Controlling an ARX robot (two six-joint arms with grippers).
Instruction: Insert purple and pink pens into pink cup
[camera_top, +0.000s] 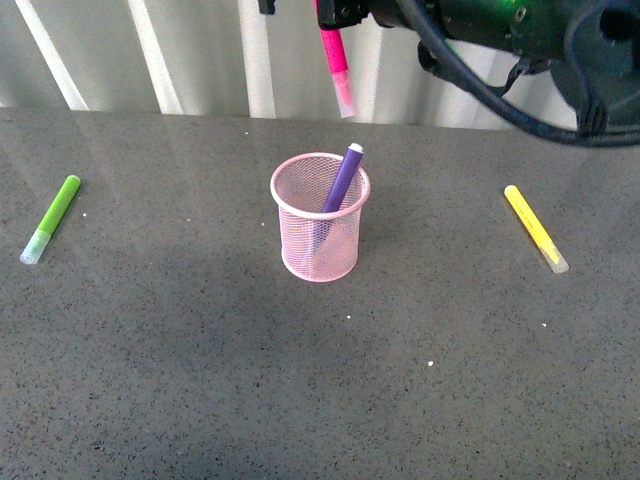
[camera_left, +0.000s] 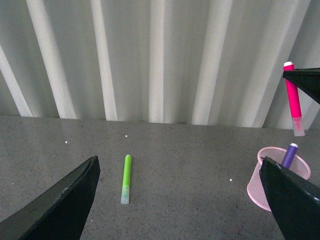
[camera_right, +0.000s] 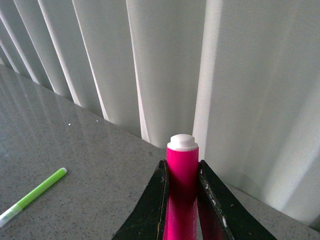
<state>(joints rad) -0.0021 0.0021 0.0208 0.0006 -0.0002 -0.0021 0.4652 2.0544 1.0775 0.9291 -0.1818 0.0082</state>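
Now the right gripper (camera_right: 183, 200) is clamped on the upper end of the pink pen (camera_top: 337, 70). The pen hangs cap-down, slightly tilted, above the pink cup (camera_top: 320, 220) (whether squarely over its mouth I cannot tell). The purple pen (camera_top: 343, 180) already leans inside the cup, with its white end poking past the rim. To do this step well, I'd centre the cap over the free side of the mouth, clear of the purple pen. Then I'd lower it below the rim before letting go. The left gripper (camera_left: 177, 170) hangs wide open and empty, high up and well back from the lime green marker (camera_left: 126, 177).
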